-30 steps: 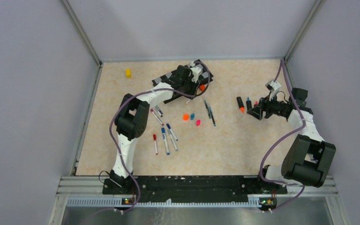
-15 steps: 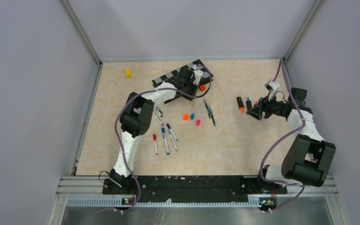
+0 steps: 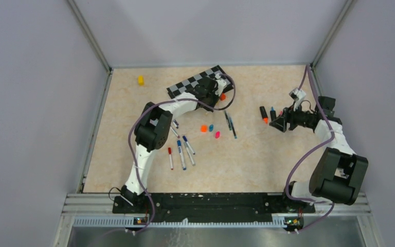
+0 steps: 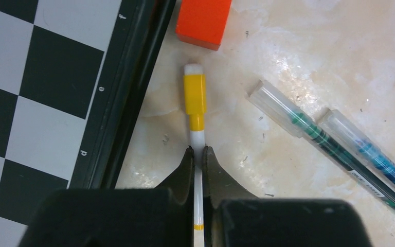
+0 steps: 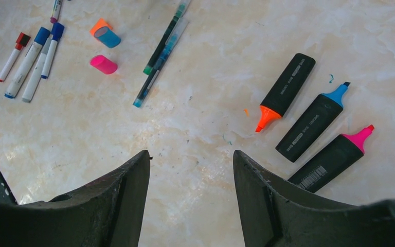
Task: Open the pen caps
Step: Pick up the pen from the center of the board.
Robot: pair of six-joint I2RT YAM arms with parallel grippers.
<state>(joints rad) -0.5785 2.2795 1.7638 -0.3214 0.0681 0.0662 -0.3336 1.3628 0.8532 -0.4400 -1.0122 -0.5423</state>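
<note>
the left end effector [image 4: 198, 154] is clamping its fingers on the white barrel of a pen [image 4: 197, 138]. the pen is lying on the counter [image 4: 298, 46] just beside the chessboard [image 4: 41, 77] edge, near an orange block [image 4: 204, 20], and is wearing its yellow cap [image 4: 195, 95]. the right end effector [image 5: 191, 159] is hovering with fingers apart, gripping nothing, near three uncapped black highlighters [image 5: 288, 85].

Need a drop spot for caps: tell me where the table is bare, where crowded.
Bare: the near strip between the white markers and the right arm; the far edge between chessboard and highlighters. Crowded: centre, around the loose caps.
</note>
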